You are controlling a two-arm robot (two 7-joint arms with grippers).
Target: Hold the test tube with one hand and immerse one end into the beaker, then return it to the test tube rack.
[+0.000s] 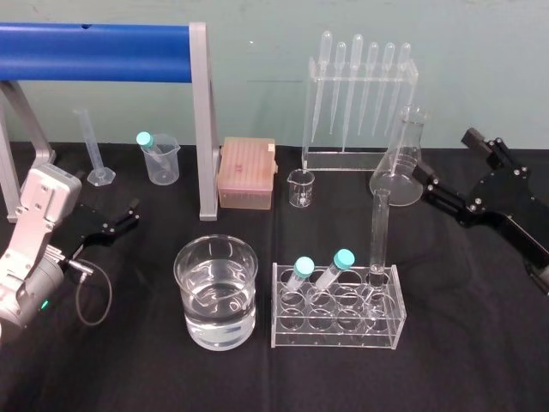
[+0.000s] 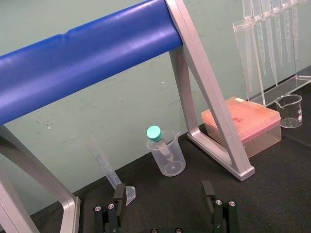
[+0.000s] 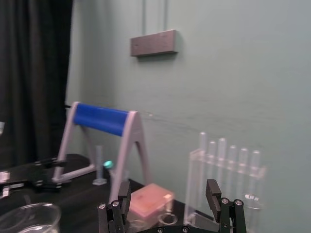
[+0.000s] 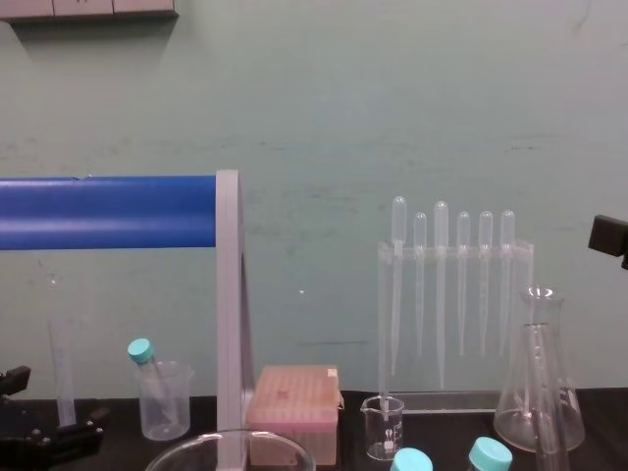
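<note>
Head view, three beakers (image 1: 215, 296), apparently one test tube (image 1: 378, 232)

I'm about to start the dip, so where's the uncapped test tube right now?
In the head view the test tube stands upright in the right rear slot of the test tube rack, in front of the conical flask.

The beaker (image 1: 216, 287) and test tube (image 1: 378, 230) are gleaming as clear, glossy glass; the test tube rack (image 1: 336, 337) is showing smooth transparent plastic; the black tablecloth (image 1: 129, 369) is looking matt.
</note>
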